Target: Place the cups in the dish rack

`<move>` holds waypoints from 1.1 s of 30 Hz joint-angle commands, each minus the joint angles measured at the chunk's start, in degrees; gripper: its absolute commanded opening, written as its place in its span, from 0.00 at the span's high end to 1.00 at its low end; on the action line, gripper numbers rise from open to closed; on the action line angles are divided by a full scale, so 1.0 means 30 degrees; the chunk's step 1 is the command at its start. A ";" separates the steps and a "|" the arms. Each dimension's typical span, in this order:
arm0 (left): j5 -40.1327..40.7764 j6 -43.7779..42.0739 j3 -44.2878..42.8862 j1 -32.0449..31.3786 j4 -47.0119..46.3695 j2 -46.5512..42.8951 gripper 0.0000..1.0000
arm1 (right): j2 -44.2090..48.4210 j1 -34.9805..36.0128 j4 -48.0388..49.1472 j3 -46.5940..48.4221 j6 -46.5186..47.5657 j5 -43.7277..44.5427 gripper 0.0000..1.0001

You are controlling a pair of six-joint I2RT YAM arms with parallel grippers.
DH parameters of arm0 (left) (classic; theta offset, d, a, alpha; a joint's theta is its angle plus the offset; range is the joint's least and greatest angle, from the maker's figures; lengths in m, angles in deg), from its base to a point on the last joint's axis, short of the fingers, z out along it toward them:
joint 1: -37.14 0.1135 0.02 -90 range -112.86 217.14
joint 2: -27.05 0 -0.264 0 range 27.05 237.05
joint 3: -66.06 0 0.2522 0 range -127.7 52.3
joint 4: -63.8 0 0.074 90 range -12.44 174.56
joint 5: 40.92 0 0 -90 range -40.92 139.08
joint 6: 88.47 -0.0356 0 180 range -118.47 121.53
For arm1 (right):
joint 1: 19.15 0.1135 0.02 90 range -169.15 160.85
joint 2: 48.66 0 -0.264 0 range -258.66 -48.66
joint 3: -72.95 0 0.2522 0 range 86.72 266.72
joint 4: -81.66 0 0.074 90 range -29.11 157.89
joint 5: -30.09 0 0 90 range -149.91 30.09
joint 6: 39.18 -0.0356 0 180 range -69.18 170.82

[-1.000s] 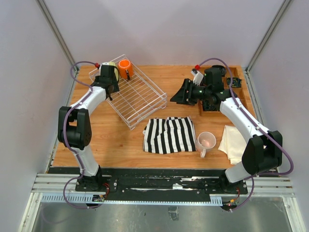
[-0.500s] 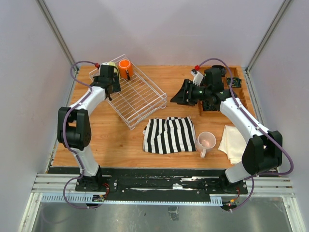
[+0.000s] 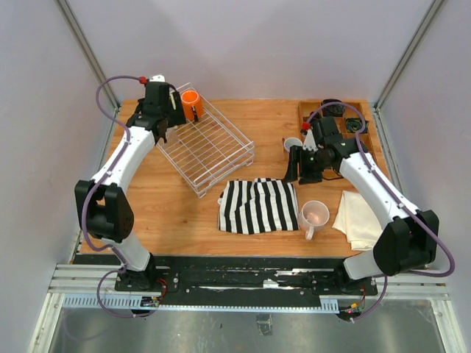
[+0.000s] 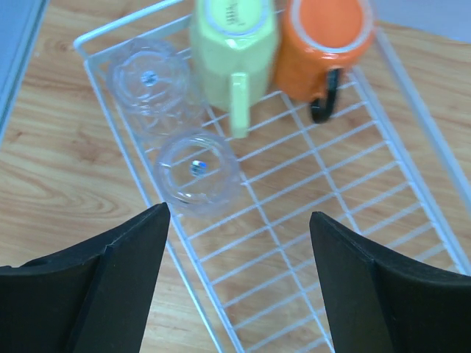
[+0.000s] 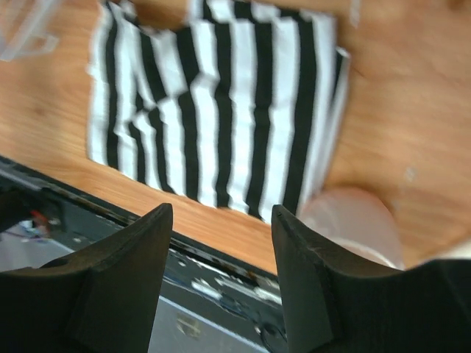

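The white wire dish rack [image 3: 213, 151] stands at the back left. In the left wrist view its far end [image 4: 309, 213] holds an orange mug [image 4: 324, 44], a yellow-green mug [image 4: 234, 48] and two clear glass tumblers [image 4: 151, 77] [image 4: 197, 170], all upside down. The top view shows only the orange mug [image 3: 190, 103] clearly. My left gripper [image 3: 163, 119] [image 4: 239, 279] hangs open and empty above that end. A pale pink mug [image 3: 314, 215] [image 5: 353, 224] lies by the striped cloth. A small dusty-pink mug [image 3: 292, 144] stands right of centre. My right gripper [image 3: 294, 170] [image 5: 221, 272] is open and empty above the cloth's far right corner.
A black-and-white striped cloth [image 3: 257, 204] [image 5: 221, 103] lies at centre front. A cream cloth [image 3: 357, 217] lies at the front right. A wooden compartment tray [image 3: 346, 112] sits at the back right corner. The table's front edge and black rail show in the right wrist view [image 5: 147, 235].
My left gripper has risen and drawn back from the rack's far corner. My right arm has swung from by the wooden tray toward the striped cloth, uncovering the small mug.
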 commanded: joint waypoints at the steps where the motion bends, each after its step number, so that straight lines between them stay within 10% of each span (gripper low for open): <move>1: -0.1673 0.0897 -0.0487 -0.1228 0.1181 -0.2089 0.18 | 0.1556 0.0328 -0.4626 -0.0493 0.0924 0.4463 0.42; 33: -2.0422 1.0220 1.0415 -0.1910 -0.6548 -0.8707 0.10 | 0.1215 0.1800 -0.0800 -0.5840 -0.1422 0.5844 0.42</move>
